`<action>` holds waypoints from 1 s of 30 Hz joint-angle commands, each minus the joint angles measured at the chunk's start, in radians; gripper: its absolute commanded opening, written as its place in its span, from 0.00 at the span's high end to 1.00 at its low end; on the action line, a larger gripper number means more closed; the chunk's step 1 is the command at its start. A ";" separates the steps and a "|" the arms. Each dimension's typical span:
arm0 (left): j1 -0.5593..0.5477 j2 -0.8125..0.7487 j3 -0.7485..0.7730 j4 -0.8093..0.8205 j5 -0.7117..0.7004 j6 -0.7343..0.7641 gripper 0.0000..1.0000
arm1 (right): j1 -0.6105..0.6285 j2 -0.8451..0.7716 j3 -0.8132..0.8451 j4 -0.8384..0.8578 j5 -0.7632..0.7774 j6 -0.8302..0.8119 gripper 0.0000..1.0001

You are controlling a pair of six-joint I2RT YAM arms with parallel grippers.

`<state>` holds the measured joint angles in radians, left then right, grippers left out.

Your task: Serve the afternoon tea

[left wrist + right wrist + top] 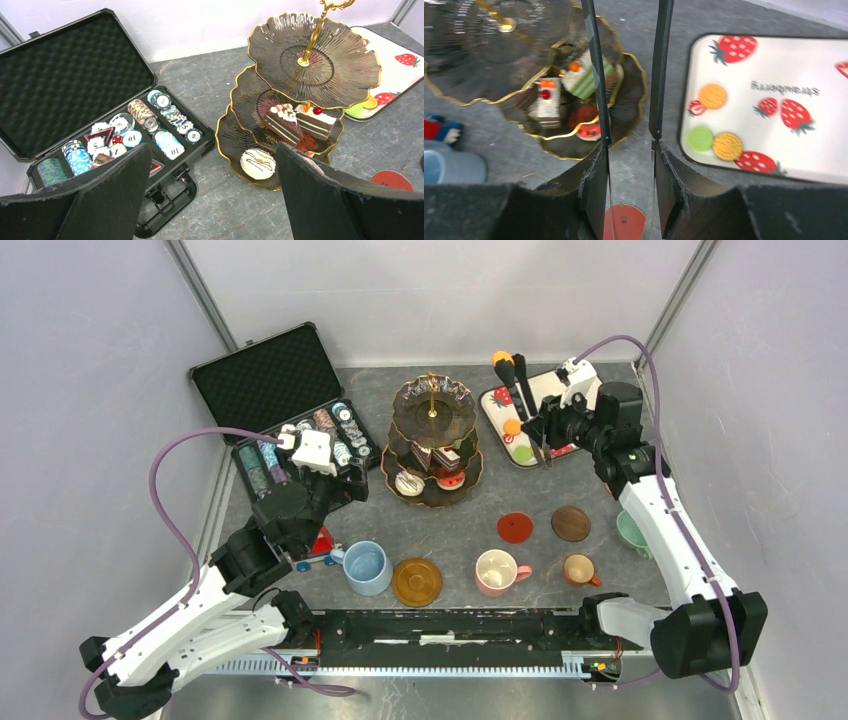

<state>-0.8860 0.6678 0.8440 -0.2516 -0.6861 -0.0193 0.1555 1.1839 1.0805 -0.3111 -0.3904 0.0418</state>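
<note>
Two end effectors in view. Left end effector (212, 150) is hovering wide open and empty over the desk's (470, 505) left side, between the poker chip case (75, 75) and the three-tier stand (320, 60). Right end effector (629, 150) is clamping thin dark tongs (594, 75) between stand and strawberry tray (774, 60), back right corner. Stand is sitting back centre, carrying cake slices (282, 124) and a donut (257, 162). Blue mug (365, 567), pink mug (497, 572) and brown mug (579, 569) are lining the near edge.
</note>
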 commanded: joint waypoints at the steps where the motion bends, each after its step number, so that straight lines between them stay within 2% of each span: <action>1: 0.007 -0.003 0.012 0.028 -0.025 -0.010 0.01 | 0.045 -0.019 0.062 0.050 -0.160 0.021 0.77; 10: 0.009 0.005 0.012 0.025 -0.032 -0.007 0.01 | 0.206 0.092 0.200 -0.030 -0.093 0.016 0.76; 18: 0.011 0.003 0.013 0.026 -0.022 -0.009 0.01 | 0.236 0.123 0.215 -0.067 -0.023 0.015 0.71; 30: 0.012 0.008 0.014 0.025 -0.022 -0.008 0.01 | 0.271 0.181 0.260 -0.090 -0.013 -0.003 0.58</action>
<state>-0.8810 0.6746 0.8440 -0.2516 -0.7036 -0.0193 0.4171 1.3544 1.2640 -0.4202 -0.4133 0.0551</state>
